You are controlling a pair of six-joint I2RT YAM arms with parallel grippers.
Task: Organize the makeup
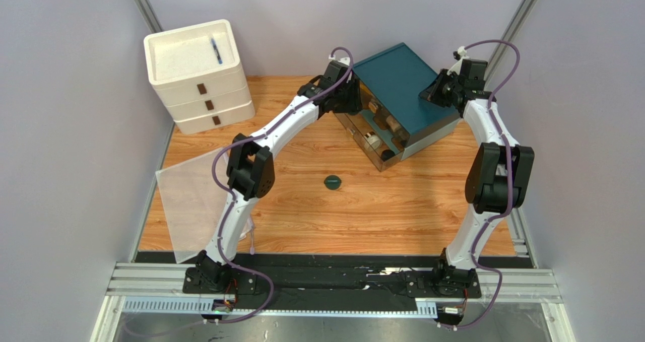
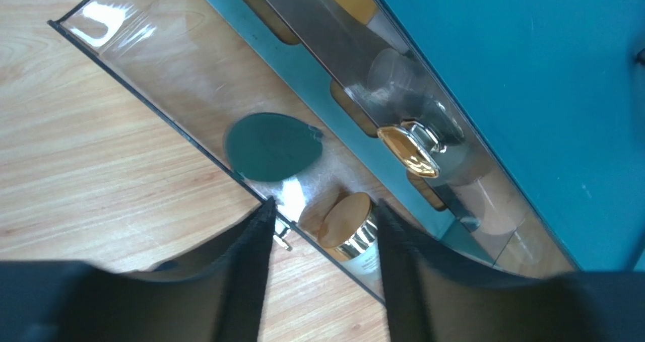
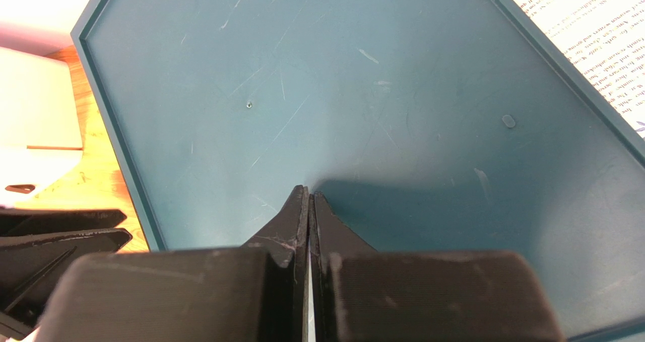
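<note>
Wooden table [image 1: 394, 213] enclosed by plain grey walls [image 1: 68, 130]. A white drawer stack [image 1: 227, 100] at 10 o'clock carries a blue pen [image 1: 216, 51], and a clear sheet [image 1: 189, 206] stands at the table's edge at 8 o'clock. The teal box [image 1: 397, 77] sits at 1 o'clock. Its clear drawer [image 2: 174, 62] is pulled out, long axis running from 11 to 5 o'clock in the top view. A loose compact [image 1: 332, 181] lies flat near the table centre, well apart from the box. A second compact [image 2: 269, 147] lies flat in the drawer. Near it a gold-lidded jar [image 2: 350, 225] lies on its side, lid toward 10 o'clock in the left wrist view, far end hidden behind a finger. The left gripper [image 2: 324, 206] hovers over the drawer, jaws moderately apart and holding nothing. The right gripper [image 3: 309, 195] has its jaws pressed together, tips against the box top. Deeper contents are blurred by reflections; only a gold-capped bottle [image 2: 409, 149] is discernible.
</note>
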